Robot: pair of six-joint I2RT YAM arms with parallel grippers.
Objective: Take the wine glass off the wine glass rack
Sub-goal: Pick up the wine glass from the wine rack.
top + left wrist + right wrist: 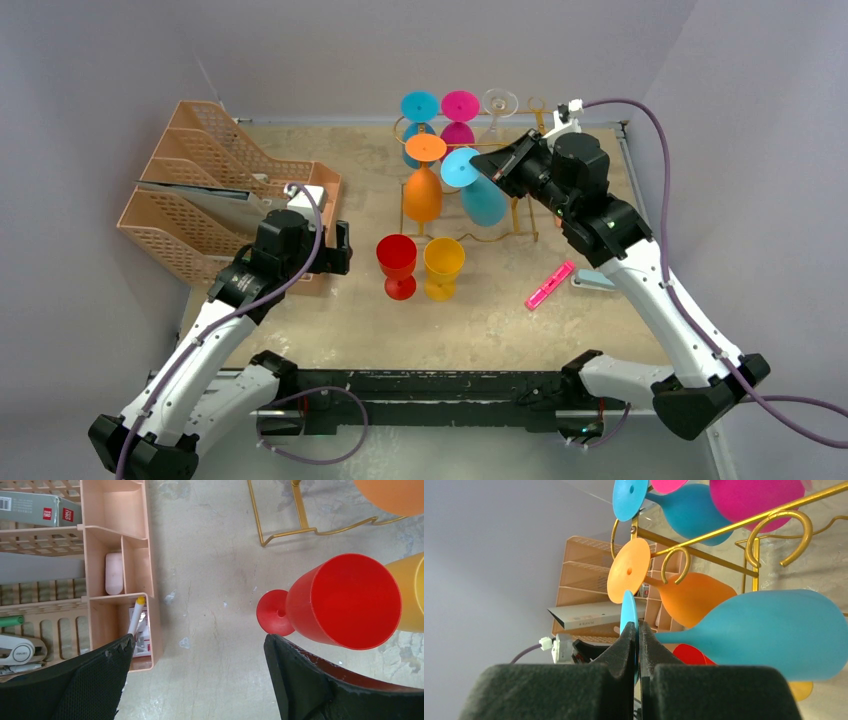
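The gold wire wine glass rack (521, 214) stands at the back centre. An orange wine glass (423, 190), a cyan one (420, 108), a magenta one (460, 108) and a clear one (498, 104) hang from it upside down. My right gripper (638, 627) is shut on the foot disc of a light blue wine glass (769, 630), which is tilted with its bowl (484, 203) low. Its stem lies below the rack's loop hooks (674, 565), touching none that I see. My left gripper (199, 640) is open above bare table, just left of a red glass (350, 600).
The red glass (397, 262) and a yellow glass (443, 265) stand upright in front of the rack. Peach mesh file trays (200, 190) and a desk organiser (120, 575) sit at the left. A pink stick (551, 284) and a pale blue item (595, 280) lie at the right.
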